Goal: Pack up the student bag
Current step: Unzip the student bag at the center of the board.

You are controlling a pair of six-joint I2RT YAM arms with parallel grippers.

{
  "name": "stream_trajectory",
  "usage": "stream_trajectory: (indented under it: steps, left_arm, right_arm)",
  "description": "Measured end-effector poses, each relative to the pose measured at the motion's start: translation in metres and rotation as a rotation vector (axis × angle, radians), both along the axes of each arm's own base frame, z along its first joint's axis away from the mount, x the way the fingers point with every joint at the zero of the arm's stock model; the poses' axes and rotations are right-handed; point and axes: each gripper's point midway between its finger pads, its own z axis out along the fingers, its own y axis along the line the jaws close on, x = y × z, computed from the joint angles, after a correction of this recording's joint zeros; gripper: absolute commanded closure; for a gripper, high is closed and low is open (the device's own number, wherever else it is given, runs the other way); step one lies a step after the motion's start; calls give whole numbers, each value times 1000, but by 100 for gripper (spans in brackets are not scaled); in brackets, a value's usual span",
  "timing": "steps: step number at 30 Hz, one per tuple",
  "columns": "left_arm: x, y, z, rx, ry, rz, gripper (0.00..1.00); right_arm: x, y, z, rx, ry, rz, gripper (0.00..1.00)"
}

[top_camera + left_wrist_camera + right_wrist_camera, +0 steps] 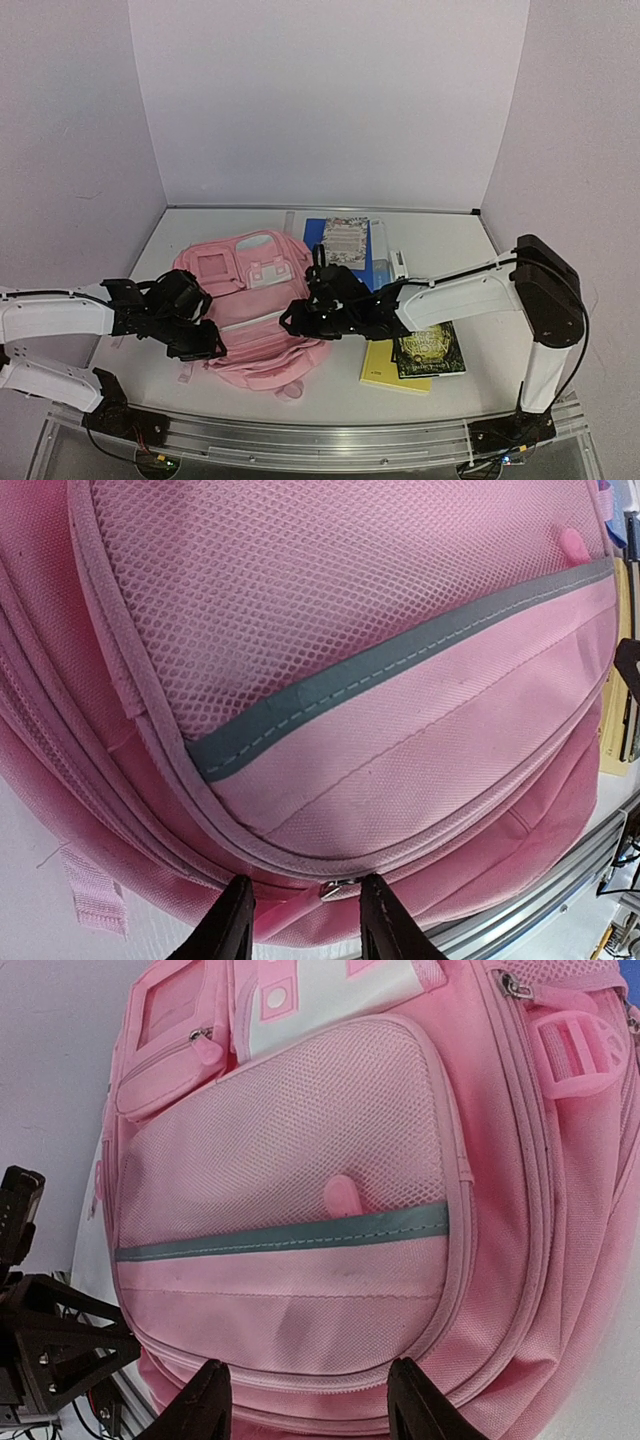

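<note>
On the left, you are bringing your left gripper (207,343) against the near-left corner of the student bag (250,300). The bag is lying flat on the table (440,240), left of centre. Its long axis is running from the far edge to the near edge, with the pale-patched end farthest from you.

In the left wrist view the jaws are standing apart with a narrow gap. A small metal zip pull (338,888) is sitting on the bag's seam just ahead of the fingertips and in line with the gap. Neither finger is visibly touching it, so you are not gripping anything yet.

That is the relation the coming move depends on. The pull is lying straight ahead of the left jaws, and the zip line is curving away from them around the bag's near end toward the right. The left arm is by far the nearer to the pull. The likely step is to pinch it and draw it along that curve.

Moving right, your right gripper (295,320) is hovering at the bag's near-right side. Its jaws are spread wide over pink fabric and are holding nothing. It looks placed to steady the bag.

Farther right, a yellow book (380,372) and a dark book (430,350) are waiting near the table's near edge.
</note>
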Motion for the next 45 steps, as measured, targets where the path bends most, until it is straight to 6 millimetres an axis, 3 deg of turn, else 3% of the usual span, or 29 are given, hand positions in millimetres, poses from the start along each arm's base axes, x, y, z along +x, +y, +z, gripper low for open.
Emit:
stream_trajectory:
  steps: [6,17,20,25,32,37,39,45]
  left_arm:
    - [0,-2,0,-3,-2,-10,69]
    - [-3,-4,1,-14,2,-43,58]
    - [-6,-2,1,-10,11,-42,58]
    - [-9,0,-1,-6,25,-36,68]
    - [-13,4,-8,18,46,-37,77]
    - [-14,6,-14,38,61,-42,98]
    - [-14,6,-14,42,59,-42,100]
    - [-10,12,-9,53,33,7,100]
  right_arm:
    - [5,-5,-3,18,25,-76,46]
    - [10,-9,-24,-3,51,-138,47]
    - [11,-7,-29,1,52,-141,53]
    - [13,-6,-35,4,56,-153,73]
    - [15,-5,-39,-1,59,-164,81]
    - [16,-5,-41,2,61,-173,95]
    - [16,-5,-40,8,62,-179,100]
    - [20,-6,-39,12,56,-188,100]
